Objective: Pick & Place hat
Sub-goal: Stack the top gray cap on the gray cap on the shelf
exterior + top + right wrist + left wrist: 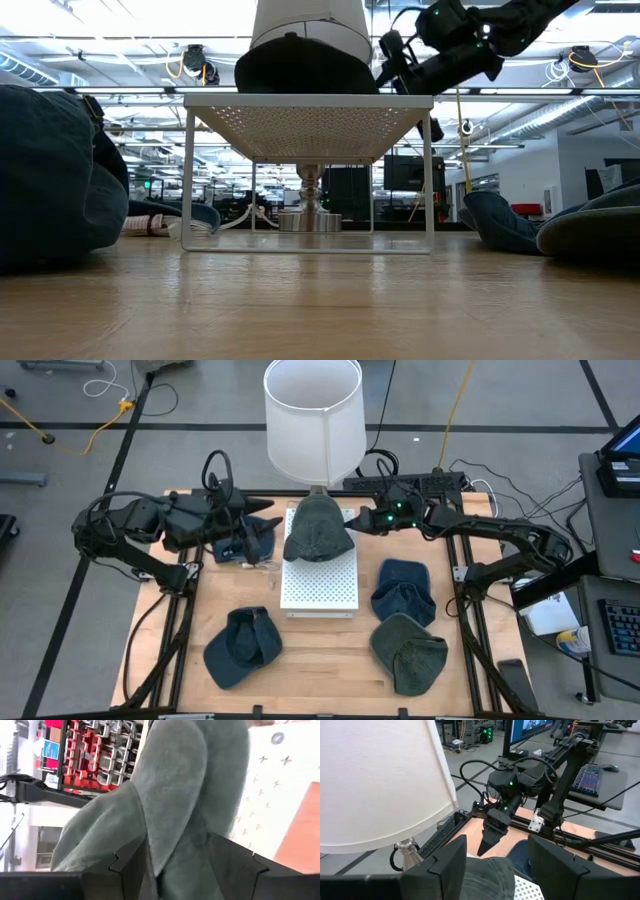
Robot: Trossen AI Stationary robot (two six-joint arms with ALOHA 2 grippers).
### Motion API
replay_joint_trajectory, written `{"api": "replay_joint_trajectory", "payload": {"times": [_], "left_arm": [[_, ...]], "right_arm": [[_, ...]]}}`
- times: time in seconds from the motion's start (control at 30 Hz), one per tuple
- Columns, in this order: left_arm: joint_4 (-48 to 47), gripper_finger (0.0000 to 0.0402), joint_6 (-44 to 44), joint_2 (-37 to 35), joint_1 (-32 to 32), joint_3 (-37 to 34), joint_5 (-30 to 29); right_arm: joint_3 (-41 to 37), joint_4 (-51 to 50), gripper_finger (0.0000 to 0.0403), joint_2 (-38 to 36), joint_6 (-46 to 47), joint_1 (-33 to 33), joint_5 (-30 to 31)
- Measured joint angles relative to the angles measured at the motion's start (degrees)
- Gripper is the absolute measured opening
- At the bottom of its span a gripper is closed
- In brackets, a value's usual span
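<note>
A grey-green hat rests with its underside on the far end of a white perforated stand; in the low view it shows as a dark dome on the stand's top. My left gripper hovers open just left of the hat, raised, with the hat's crown showing below its fingers. My right gripper comes at the hat from the right, open, with a fold of the hat standing between its fingers. My right gripper has its two fingers on either side of a raised fold on the hat's right side, slanting down from the table's right. Whether the fingers touch the cloth I cannot tell. The hat lies on the stand.
A lamp with a white shade stands right behind the stand. Other hats lie on the wooden table: a dark blue one under my left arm, a blue one near left, a blue one and a green one at the right.
</note>
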Motion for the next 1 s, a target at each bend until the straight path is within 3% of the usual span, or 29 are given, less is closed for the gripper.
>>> {"api": "replay_joint_trajectory", "payload": {"times": [1.0], "left_arm": [[-0.02, 0.0214, -0.35, 0.0, 0.53, 0.0, 0.15]], "right_arm": [[0.0, 8.41, 0.0196, 2.73, 0.38, 1.19, 0.03]]}}
